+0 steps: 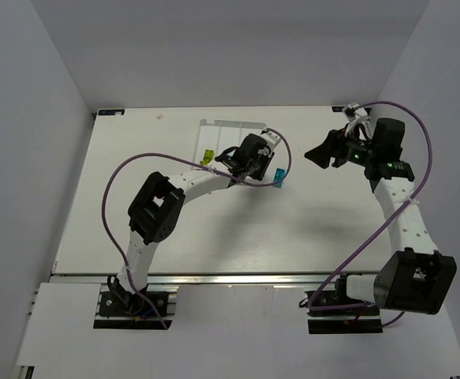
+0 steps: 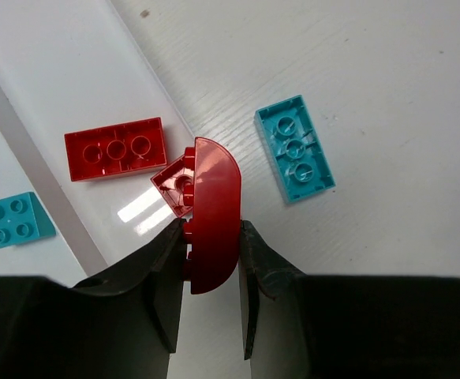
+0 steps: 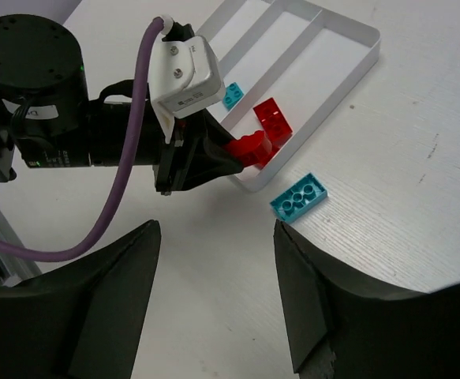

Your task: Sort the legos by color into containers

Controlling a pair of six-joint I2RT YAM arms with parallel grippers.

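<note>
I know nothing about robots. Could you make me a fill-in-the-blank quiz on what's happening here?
1. The left fingers grip a curved brick coloured ____.
2. The cyan brick lying outside the white tray rests on the ____.
3. The right fingers are ____ and hold nothing.
Missing words: red; table; open.

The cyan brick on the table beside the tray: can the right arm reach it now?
Probably yes: the cyan brick lies on bare table, the right gripper is open, nothing between them.
</note>
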